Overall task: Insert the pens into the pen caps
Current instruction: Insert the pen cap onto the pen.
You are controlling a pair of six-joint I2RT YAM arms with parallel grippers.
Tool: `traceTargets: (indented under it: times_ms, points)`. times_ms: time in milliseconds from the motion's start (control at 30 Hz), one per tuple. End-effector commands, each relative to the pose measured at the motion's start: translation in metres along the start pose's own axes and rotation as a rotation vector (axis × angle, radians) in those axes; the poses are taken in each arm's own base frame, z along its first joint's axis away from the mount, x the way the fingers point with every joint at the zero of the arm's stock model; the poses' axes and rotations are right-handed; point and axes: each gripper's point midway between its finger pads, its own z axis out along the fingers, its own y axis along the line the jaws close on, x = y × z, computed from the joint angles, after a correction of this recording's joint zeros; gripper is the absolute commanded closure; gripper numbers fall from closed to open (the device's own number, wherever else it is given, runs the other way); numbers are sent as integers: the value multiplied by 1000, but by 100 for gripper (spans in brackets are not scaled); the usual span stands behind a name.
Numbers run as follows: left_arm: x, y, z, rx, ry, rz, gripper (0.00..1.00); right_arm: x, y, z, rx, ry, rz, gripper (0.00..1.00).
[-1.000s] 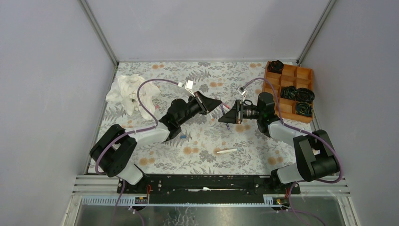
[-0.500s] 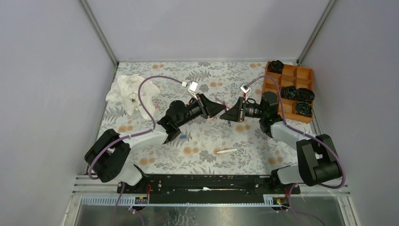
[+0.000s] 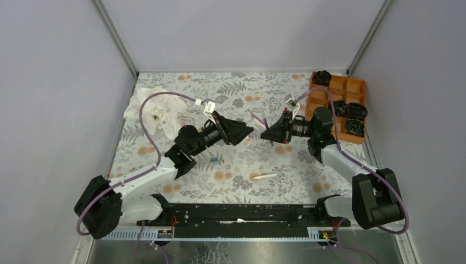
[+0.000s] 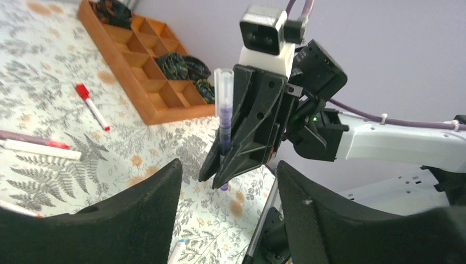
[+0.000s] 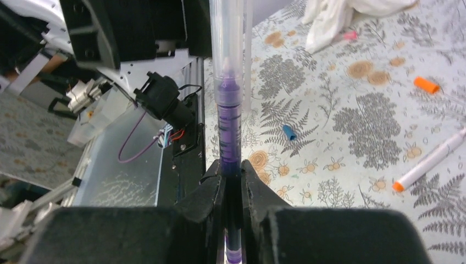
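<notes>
A purple pen (image 5: 229, 126) stands upright with my right gripper (image 5: 231, 165) shut on its barrel. A clear cap (image 4: 223, 82) covers the pen's upper end. In the top view this pen (image 3: 259, 119) sticks out of the right gripper (image 3: 266, 133) at mid-table. My left gripper (image 3: 244, 132) faces it a short way to the left. The left jaws (image 4: 228, 170) stand open with nothing between them. A white pen (image 3: 265, 176) with a light-blue tip lies near the front. A blue cap (image 5: 288, 132) and an orange cap (image 5: 426, 84) lie loose on the cloth.
A wooden compartment tray (image 3: 351, 82) with black coiled items stands at the back right. A crumpled white cloth (image 3: 154, 110) lies at the back left. A red-capped pen (image 4: 92, 107) and another white pen (image 4: 38, 148) lie on the flowered table cover.
My left gripper has opened and drawn back to the left, away from the purple pen. The right gripper keeps the pen and has shifted slightly right.
</notes>
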Motion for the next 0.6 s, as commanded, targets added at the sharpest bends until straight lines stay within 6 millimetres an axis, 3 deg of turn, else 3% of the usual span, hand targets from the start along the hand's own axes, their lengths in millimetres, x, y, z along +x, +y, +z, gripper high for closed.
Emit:
traceTargets:
  times_ms: [0, 100, 267, 567]
  points:
    - [-32, -12, -15, -31, -80, 175, 26, -19, 40, -8, -153, 6, -251, 100]
    - [-49, -29, -17, 1, -116, 221, 2, -20, 55, -12, -203, 16, -293, 100]
    - [-36, -68, -9, 241, -7, 293, 1, -25, 70, -15, -234, 22, -285, 100]
    - [-31, -81, 10, 347, 14, 191, 1, -28, 75, -16, -232, 18, -260, 100]
